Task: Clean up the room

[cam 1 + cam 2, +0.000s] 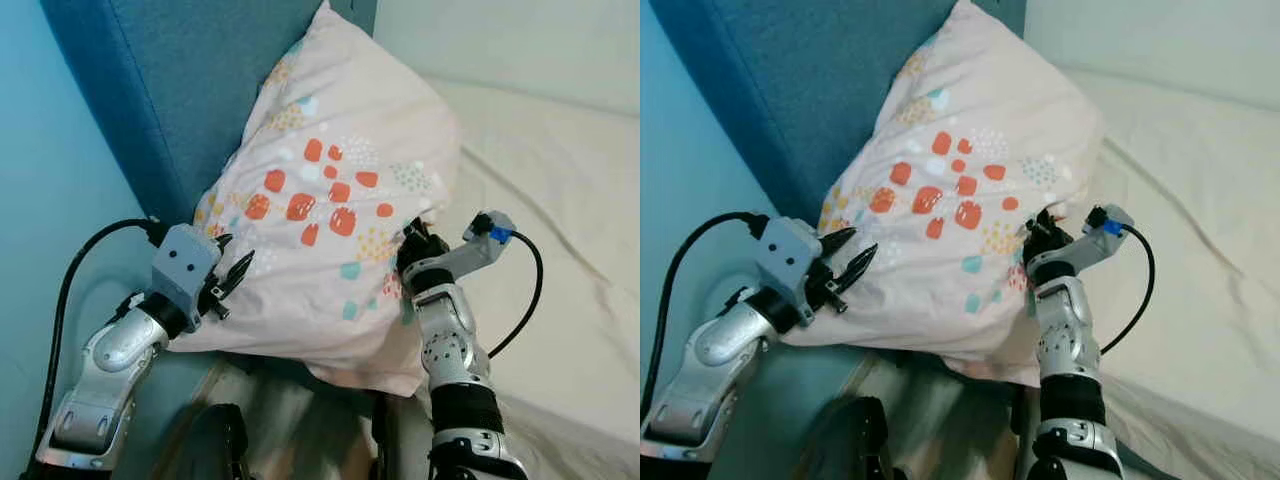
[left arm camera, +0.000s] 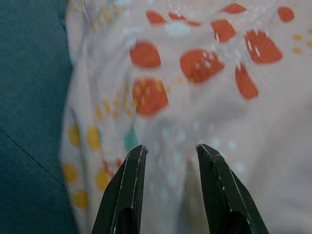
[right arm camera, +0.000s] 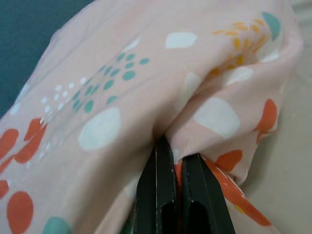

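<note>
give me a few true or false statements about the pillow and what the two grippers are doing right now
1. The pillow leans against the blue headboard. True.
2. The right gripper is open and clear of the pillow. False: its fingers are shut on a fold of the pillowcase.
3. The left gripper is open, its fingers pointing at the pillow. True.
4. The pillowcase is plain white. False: it is pale pink with orange, teal, yellow and white spots.
5. The bed sheet beside the pillow is cream-coloured. True.
</note>
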Controlling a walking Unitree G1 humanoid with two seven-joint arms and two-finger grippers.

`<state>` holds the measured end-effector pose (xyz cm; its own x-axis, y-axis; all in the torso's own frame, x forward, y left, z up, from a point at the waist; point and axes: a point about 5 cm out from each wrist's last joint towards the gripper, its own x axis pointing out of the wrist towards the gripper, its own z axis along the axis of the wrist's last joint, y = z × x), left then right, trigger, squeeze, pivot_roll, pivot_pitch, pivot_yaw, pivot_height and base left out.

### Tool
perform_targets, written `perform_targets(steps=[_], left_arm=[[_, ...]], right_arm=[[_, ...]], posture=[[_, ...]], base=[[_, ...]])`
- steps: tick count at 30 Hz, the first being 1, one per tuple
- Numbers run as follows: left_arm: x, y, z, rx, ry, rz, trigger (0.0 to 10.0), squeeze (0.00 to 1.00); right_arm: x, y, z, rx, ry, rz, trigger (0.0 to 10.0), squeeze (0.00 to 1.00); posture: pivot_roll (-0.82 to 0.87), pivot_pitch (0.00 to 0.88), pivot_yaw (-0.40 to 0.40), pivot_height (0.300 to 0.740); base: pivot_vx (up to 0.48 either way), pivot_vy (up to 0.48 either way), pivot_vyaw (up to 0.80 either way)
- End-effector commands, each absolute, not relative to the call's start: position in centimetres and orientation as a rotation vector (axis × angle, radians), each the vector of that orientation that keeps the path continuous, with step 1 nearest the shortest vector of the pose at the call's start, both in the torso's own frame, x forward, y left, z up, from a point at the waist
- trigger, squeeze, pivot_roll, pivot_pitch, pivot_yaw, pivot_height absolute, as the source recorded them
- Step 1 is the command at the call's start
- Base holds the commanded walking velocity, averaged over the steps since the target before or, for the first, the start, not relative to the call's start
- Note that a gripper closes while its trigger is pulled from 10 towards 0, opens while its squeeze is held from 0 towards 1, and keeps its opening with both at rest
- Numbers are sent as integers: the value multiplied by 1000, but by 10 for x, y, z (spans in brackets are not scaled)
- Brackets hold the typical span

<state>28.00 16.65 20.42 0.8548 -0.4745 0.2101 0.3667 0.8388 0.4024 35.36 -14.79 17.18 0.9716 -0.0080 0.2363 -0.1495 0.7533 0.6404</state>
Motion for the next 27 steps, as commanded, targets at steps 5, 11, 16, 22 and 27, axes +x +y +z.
perform_targets(steps=[5, 11, 16, 22, 27], left_arm=[[281, 165, 197, 370, -299, -471, 10000, 0], [283, 156, 191, 379, -295, -511, 10000, 0], [289, 152, 188, 387, -296, -525, 10000, 0], [292, 148, 189, 375, -306, -530, 10000, 0], [286, 145, 187, 354, -297, -537, 10000, 0]], right_arm=[[342, -122, 152, 729, -140, -23, 0, 0], [330, -129, 107, 670, 39, -188, 0, 0], [325, -118, 78, 770, 174, -221, 0, 0], [332, -115, 72, 752, 204, -185, 0, 0], [340, -132, 81, 725, 152, -219, 3569, 0]], posture=[[100, 193, 6, 576], [98, 195, 7, 576], [95, 198, 10, 576], [102, 196, 7, 576], [111, 194, 4, 576]], base=[[0, 0, 0], [0, 0, 0], [0, 0, 0], [0, 0, 0], [0, 0, 0]])
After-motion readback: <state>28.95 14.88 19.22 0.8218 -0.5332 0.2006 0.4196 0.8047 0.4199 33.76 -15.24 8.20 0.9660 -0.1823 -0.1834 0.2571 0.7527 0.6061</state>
